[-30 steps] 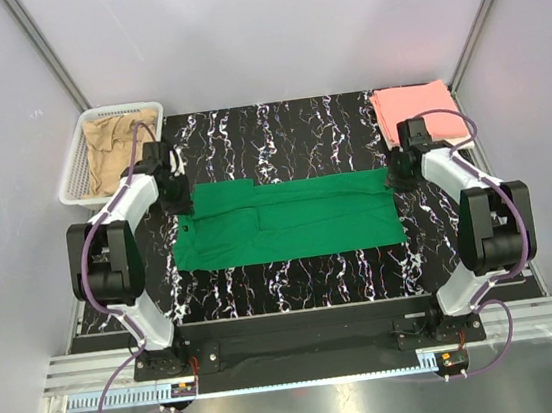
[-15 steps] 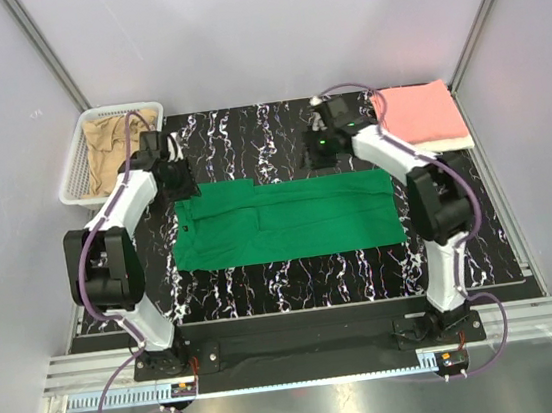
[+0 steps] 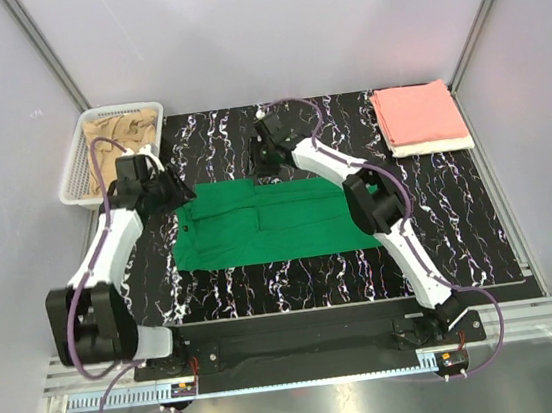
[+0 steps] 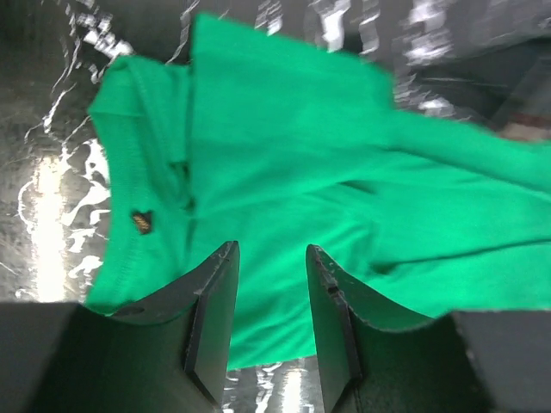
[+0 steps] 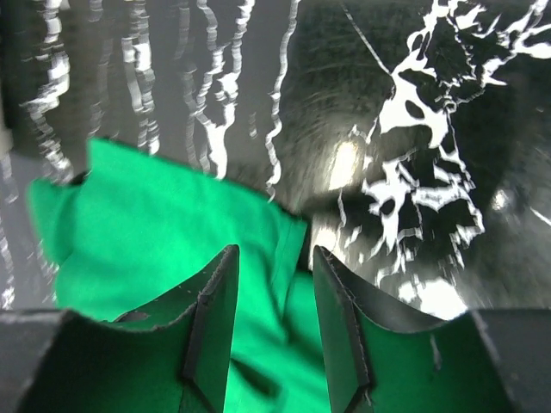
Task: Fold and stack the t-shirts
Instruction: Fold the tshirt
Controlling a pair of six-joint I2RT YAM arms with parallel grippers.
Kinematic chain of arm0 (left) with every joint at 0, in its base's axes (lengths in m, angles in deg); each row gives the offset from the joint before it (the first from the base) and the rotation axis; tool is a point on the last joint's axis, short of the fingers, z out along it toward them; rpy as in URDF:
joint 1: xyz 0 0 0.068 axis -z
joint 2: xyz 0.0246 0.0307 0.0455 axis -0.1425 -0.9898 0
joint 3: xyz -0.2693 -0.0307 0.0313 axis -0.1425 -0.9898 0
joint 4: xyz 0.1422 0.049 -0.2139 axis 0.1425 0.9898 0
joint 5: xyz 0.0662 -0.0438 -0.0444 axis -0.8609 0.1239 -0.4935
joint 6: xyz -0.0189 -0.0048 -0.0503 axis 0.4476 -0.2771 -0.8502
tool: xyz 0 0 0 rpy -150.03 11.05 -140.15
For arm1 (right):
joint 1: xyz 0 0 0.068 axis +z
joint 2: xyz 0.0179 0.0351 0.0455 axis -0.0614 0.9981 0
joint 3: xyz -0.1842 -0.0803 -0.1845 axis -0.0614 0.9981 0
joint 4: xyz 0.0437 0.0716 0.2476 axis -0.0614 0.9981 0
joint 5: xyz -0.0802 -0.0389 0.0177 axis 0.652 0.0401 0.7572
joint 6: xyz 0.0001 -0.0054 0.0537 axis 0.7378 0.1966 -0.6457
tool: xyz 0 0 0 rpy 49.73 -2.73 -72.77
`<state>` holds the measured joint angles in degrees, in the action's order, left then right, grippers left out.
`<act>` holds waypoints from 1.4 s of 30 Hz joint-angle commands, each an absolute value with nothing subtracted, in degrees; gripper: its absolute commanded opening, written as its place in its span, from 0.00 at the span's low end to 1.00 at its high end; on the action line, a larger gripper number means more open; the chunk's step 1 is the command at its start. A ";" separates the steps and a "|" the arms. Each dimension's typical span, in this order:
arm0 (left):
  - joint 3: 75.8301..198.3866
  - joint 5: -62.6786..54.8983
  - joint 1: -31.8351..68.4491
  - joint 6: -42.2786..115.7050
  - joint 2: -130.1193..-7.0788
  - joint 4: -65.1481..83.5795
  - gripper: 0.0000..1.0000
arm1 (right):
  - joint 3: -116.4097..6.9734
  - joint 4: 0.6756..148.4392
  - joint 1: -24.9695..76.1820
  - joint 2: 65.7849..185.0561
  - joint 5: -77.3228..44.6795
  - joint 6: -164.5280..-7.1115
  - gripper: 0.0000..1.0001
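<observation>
While the left gripper [image 3: 171, 191] hangs with its jaws apart and empty over the left end of the green t-shirt [image 3: 288, 220], the right gripper [image 3: 262, 160], likewise apart and empty, sits at the shirt's upper edge near the frame's middle. The shirt lies flat as a long strip across the bench [image 3: 246, 129]. At the upper right a pink t-shirt [image 3: 418, 113] lies folded on a white t-shirt [image 3: 440, 146]. At the upper left a tan t-shirt [image 3: 118, 135] lies in the basket [image 3: 75, 179].

the table [image 3: 218, 143] was black with white marble veining; the green t-shirt [image 3: 288, 220], pink t-shirt [image 3: 418, 113] and tan t-shirt [image 3: 121, 133] were plain; the basket [image 3: 73, 181] was white.
</observation>
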<state>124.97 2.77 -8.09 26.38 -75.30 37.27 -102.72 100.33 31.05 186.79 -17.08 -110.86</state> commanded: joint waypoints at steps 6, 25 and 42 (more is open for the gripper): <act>118.38 4.63 -8.10 24.30 -65.70 27.40 0.42 | -110.92 101.90 33.65 192.61 -9.31 -110.65 0.45; 118.73 4.99 -8.10 24.47 -66.05 26.61 0.42 | -112.93 105.34 35.33 192.17 -7.62 -105.82 0.03; 119.26 2.97 -10.56 26.23 -68.34 29.34 0.45 | -90.50 97.73 40.69 174.88 -13.70 -96.85 0.00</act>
<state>118.83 3.71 -10.26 24.57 -68.76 30.13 -98.63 103.41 38.87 184.26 -13.89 -99.19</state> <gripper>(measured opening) 0.443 0.012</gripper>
